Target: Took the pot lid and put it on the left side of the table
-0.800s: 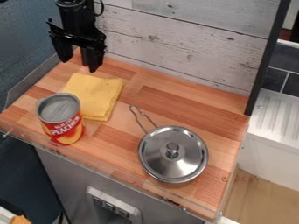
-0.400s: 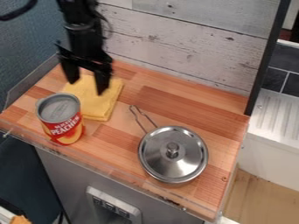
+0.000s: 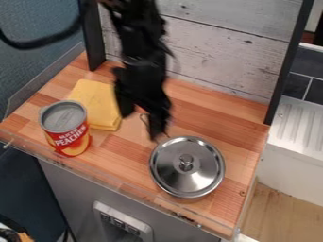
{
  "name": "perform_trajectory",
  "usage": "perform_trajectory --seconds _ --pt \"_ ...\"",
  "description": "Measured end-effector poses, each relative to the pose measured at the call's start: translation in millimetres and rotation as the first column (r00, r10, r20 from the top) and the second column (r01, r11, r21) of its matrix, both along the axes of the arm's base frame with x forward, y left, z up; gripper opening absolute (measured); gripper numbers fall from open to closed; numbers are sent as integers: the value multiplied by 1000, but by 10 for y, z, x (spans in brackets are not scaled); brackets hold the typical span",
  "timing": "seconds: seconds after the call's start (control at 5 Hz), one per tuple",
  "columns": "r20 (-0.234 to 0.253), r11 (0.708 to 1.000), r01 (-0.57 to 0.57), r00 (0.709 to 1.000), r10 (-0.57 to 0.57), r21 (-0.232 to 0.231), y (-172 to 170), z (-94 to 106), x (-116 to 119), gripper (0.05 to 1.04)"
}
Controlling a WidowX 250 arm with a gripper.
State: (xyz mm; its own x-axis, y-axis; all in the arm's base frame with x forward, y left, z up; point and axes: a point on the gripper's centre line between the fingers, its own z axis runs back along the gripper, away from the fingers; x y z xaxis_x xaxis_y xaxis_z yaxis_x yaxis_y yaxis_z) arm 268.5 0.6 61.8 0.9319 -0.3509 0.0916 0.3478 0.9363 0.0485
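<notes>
1. Surface (image 3: 217, 118): placement at its left side remains to be done.
2. Pot (image 3: 168, 189): covered by its lid (image 3: 203, 172) – neither grasp nor lift is accomplished.
3. End effector (image 3: 140, 126): fingers apart, nothing held, beside the pot; outline blurred (clearance above the surface cannot be judged).
4. Wire handle (image 3: 144, 118): partly hidden – a finger crosses it.

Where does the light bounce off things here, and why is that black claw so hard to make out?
In the camera view, bright glare streaks the metal lid, with a small glint on its knob; the can's grey top looks duller, and the yellow cloth shows no glare; the gripper is so dark that its parts merge.
</notes>
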Motion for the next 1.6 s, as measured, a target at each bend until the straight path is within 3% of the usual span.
perform_trajectory --seconds 0.2,0.4,0.6,0.8,1.2,1.4,1.6 --pt "-7 995 103 995 -102 7 -461 -74 -137 999" --pt "-8 992 127 992 -126 13 -576 -157 -149 999" --pt "-41 989 147 988 -146 28 -630 -310 -157 999" --pt "-47 990 132 990 -130 42 -628 -400 -48 964" --pt "-37 989 137 990 -135 54 -574 -410 29 408" --pt "-61 991 129 990 -127 35 -484 -364 -14 280" --pt "-12 995 98 995 -98 -8 -381 -120 92 279"
